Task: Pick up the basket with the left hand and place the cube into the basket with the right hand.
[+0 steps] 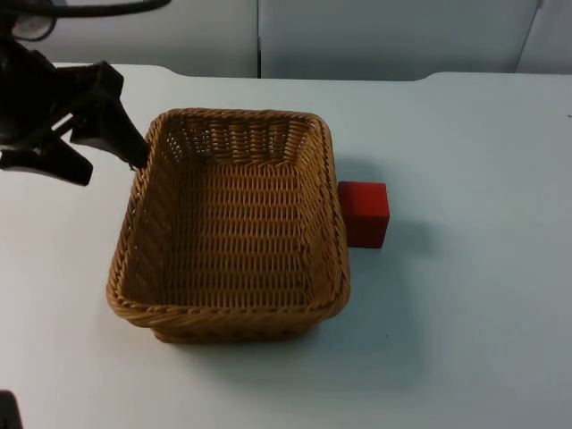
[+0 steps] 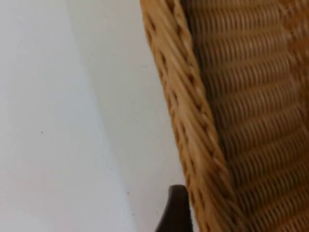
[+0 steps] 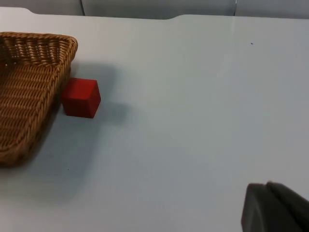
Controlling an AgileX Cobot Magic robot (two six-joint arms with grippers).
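Fingers of the left tool (image 1: 134, 159) sit spread at the wicker basket (image 1: 234, 223)'s rear left corner, both still outside the rim, though contact is hard to judge; one dark fingertip (image 2: 175, 209) shows just outside the weave. Basket stands on the white tabletop (image 1: 474, 295). Red cube (image 1: 365, 214) lies touching or just beside its right wall. Right tool: shut, holding nothing.

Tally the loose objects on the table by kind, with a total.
Basket: 1, woven, on the table.
Cube: 1, red, beside the basket's right wall.
Total: 2.
Left gripper is at the basket's left rim; the right arm waits away from the cube.
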